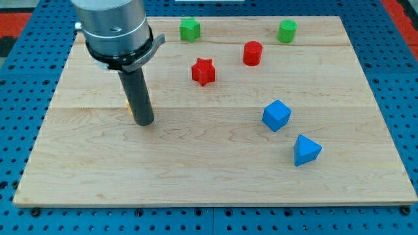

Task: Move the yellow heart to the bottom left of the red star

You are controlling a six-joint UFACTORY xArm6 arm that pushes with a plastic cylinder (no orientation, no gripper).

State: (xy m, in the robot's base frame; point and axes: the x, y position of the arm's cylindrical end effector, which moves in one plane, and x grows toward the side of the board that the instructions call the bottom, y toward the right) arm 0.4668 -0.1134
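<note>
Behind my tip (144,123), on its left edge, a sliver of the yellow heart (129,106) shows, touching or nearly so. No pincer is fitted, only a bare rod. Red star (203,71) lies up and right, well apart; the heart already sits to its lower left, though far off.

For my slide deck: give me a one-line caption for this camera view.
My tip hides most of a yellow block, at the view's lower left of the red star, on the wooden board.

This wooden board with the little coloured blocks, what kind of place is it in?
Probably a robotics lab bench: a wooden board lies on a blue perforated mounting plate, and my tip stands among test blocks such as the red star.
</note>
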